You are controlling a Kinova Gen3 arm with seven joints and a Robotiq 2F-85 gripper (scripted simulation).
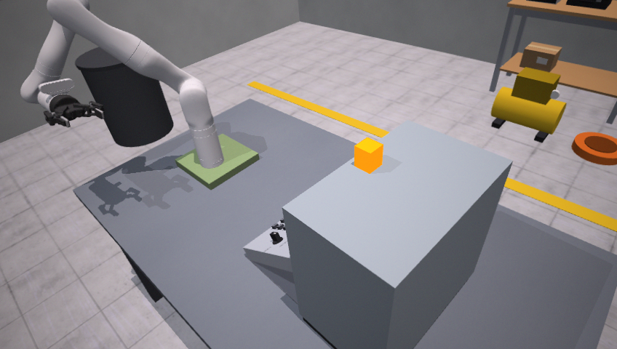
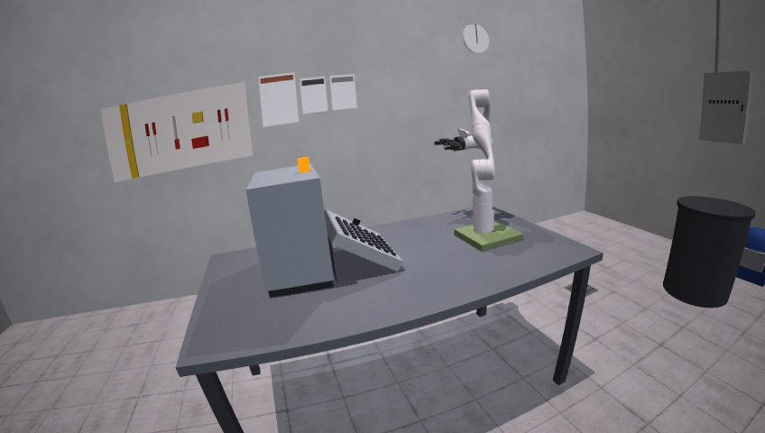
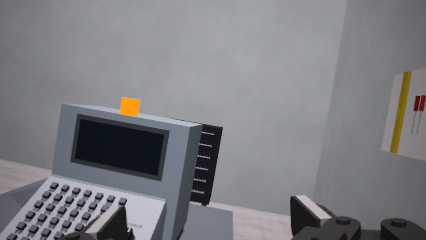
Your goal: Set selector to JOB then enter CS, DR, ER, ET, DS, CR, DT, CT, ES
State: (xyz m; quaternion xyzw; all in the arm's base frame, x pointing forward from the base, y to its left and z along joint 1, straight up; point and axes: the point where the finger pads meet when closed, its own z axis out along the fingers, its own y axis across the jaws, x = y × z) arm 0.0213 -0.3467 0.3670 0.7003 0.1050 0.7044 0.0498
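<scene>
The grey machine (image 1: pixel 389 225) (image 2: pixel 290 230) (image 3: pixel 180 165) stands on the table, with a dark screen (image 3: pixel 119 146) and a sloped panel of dark keys (image 1: pixel 265 249) (image 2: pixel 364 238) (image 3: pixel 60 205) at its front. A black selector knob (image 1: pixel 276 236) (image 2: pixel 355 221) (image 3: pixel 122 202) sits at the panel's upper corner. The key names are too small to read. No key is lit. My gripper (image 1: pixel 88 111) (image 2: pixel 438 142) (image 3: pixel 209 219) is open and empty. It hangs high in the air, far from the machine and facing its screen.
An orange cube (image 1: pixel 368 154) (image 2: pixel 303 164) (image 3: pixel 130 106) sits on top of the machine. My arm stands on a green base plate (image 1: pixel 236 162) (image 2: pixel 499 240) on the table (image 1: pixel 173 233) (image 2: pixel 429 290). A black barrel (image 1: pixel 129 103) (image 2: pixel 705 252) stands on the floor beyond.
</scene>
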